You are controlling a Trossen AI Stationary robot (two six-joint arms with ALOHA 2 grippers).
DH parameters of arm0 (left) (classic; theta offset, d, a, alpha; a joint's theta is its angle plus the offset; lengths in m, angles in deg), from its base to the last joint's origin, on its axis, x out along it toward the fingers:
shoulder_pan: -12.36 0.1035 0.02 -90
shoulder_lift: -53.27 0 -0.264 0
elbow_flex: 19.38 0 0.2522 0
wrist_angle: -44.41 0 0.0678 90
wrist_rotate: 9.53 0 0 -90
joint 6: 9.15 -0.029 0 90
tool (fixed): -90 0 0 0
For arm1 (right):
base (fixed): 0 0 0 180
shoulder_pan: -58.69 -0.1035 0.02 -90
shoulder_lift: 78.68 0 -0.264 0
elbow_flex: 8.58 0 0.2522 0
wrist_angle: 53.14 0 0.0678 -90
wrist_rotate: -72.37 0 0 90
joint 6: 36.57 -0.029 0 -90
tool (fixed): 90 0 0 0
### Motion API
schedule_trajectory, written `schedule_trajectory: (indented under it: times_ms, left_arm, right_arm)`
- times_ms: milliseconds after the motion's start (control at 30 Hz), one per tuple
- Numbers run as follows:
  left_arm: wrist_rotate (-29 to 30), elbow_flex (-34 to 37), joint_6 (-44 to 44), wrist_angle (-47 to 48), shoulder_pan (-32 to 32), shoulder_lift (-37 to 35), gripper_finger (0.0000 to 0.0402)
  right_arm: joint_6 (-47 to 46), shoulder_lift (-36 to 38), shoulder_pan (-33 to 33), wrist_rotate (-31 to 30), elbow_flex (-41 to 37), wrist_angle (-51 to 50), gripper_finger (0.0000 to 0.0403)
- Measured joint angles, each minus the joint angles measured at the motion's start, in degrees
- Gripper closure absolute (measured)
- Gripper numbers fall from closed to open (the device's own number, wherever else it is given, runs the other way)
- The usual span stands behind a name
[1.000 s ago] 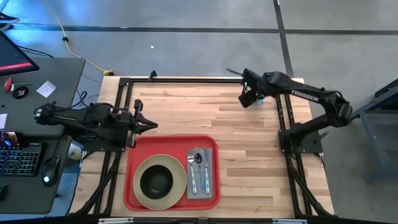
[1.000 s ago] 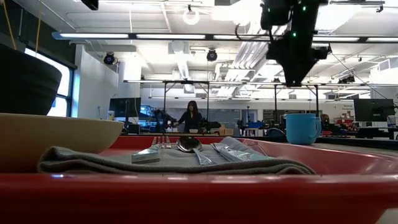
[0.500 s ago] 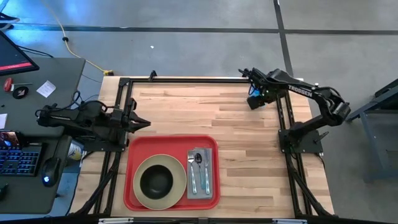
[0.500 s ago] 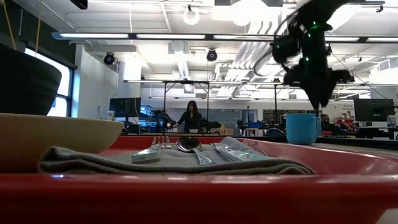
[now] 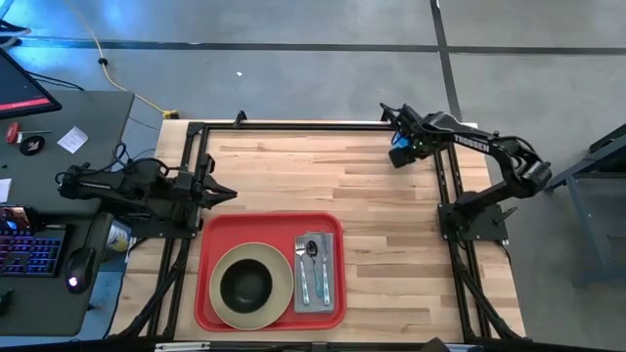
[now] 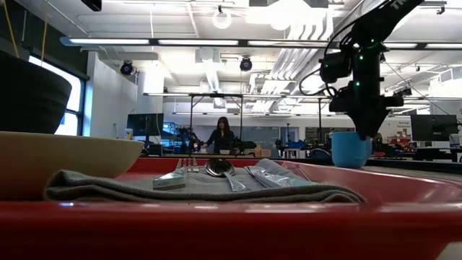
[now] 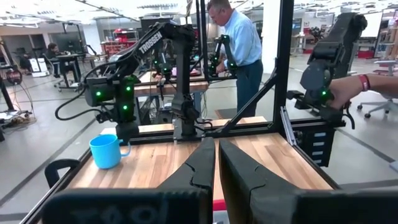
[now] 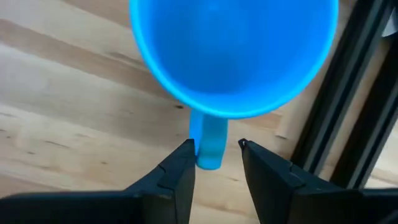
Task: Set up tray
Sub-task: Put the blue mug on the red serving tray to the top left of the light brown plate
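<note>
Right wrist view shows right gripper spread round the handle of the far-right blue cup, likely light, hard, smooth, best pinched there; red tray near middle; left gripper slightly open beside it.

A pale wooden table with visible grain is seen. On it, a glossy red plastic tray carries matt grey cloth under shiny metal cutlery. A smooth blue plastic mug is shown.
</note>
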Motion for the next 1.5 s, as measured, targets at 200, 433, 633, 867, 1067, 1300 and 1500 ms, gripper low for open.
schedule_trajectory:
  times_ms: [200,433,633,867,1067,1300,1500]
  left_arm:
    - [0.0,0.0,0.02,0.28,0.0,0.0,0.0346]
    - [0.0,0.0,0.04,0.34,0.0,0.0,0.0346]
    - [0.0,0.0,0.05,0.38,0.0,0.0,0.0346]
    - [0.61,0.0,0.07,0.38,0.0,0.0,0.0346]
    - [0.66,0.0,0.09,0.4,0.0,0.0,0.0346]
    - [3.74,0.0,-0.16,2.59,0.0,0.02,0.0346]
    - [6.0,0.0,-1.11,2.54,0.02,0.0,0.0346]
  right_arm:
    - [1.21,0.0,2.0,-1.87,0.0,0.95,0.0279]
    - [2.51,0.02,3.26,-0.87,-0.75,6.09,0.0279]
    - [4.46,0.02,3.69,0.97,-4.45,9.23,0.0279]
    - [6.64,0.02,3.64,-2.28,-5.22,9.03,0.0304]
    - [9.47,0.02,3.61,-2.41,-5.2,9.4,0.0365]
    - [8.85,1.74,-2.33,1.86,-5.16,10.63,0.036]
    - [5.44,4.86,-16.58,3.15,-4.62,13.37,0.0363]
